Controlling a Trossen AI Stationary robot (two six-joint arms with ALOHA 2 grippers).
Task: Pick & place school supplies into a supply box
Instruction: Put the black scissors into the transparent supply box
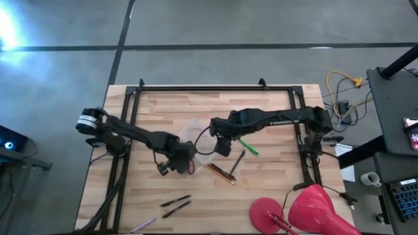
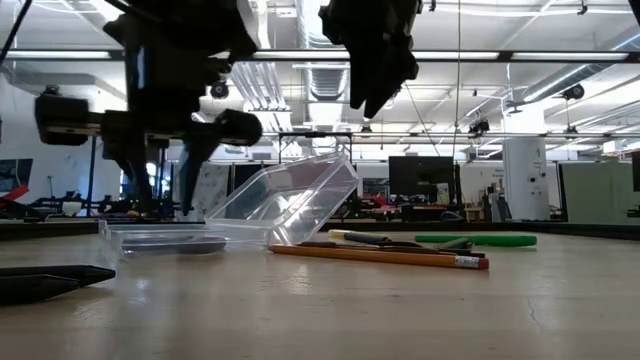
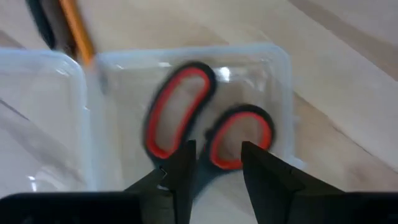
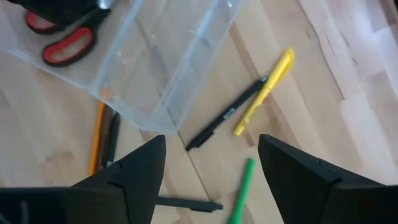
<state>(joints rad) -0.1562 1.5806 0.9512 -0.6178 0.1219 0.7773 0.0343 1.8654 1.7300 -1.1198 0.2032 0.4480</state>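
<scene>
Left wrist view, scissors (image 3: pixel 205 127) blades hidden behind claw (image 3: pixel 214 165)

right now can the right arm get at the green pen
Probably yes. The right gripper is open above the table, and the green pen lies bare on the wood just beside it, apart from the supply box, with nothing on top.

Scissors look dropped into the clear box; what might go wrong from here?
1. The left gripper hangs just above the scissors with its fingers apart; lifting off carelessly might snag a handle.
2. In the low view the clear box has one part tilted up, so a nudge from either arm may shift it.
3. The open right gripper hovers over the yellow pen and black pen, which lie touching; grabbing one may drag the other.
</scene>
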